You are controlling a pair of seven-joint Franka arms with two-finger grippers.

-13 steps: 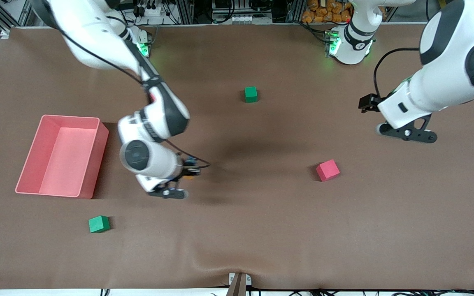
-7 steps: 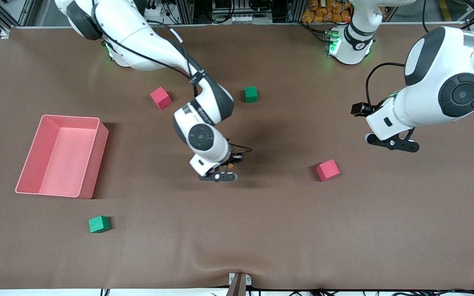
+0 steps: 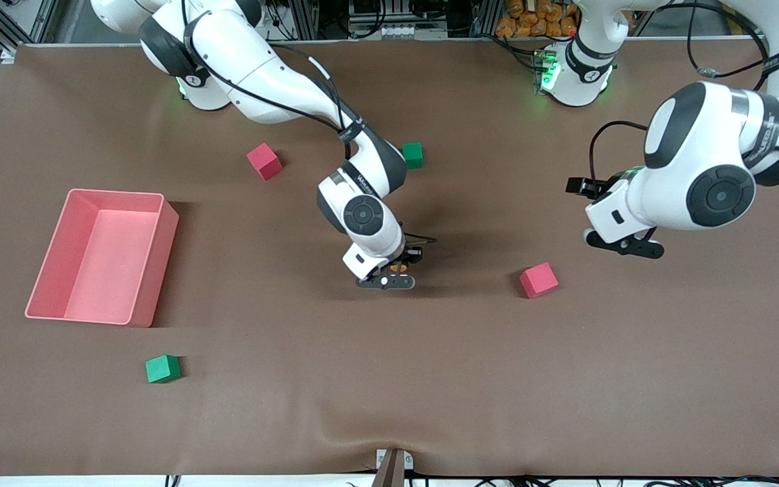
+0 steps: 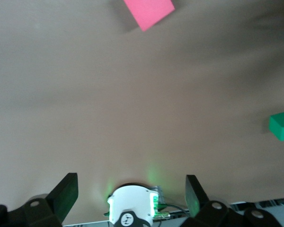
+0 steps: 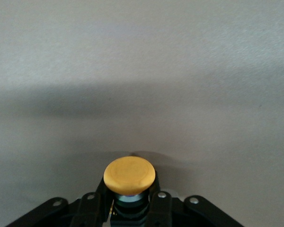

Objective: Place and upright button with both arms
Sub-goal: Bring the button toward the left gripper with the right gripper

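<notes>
Right wrist view: button (image 5: 129,175) between right hand (image 5: 130,204) fingers.

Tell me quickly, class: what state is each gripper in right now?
Left gripper: open, holding nothing, over bare table.
Right gripper: shut on the button, low over the table's middle.

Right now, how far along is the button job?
Done: the right gripper has the button between its fingers and is low over the middle of the table. In hand: setting it down; whether it already touches the table cannot be told. Left: release it and stand it upright using both arms. The left gripper is coming down, open, over the table near the red cube.
</notes>
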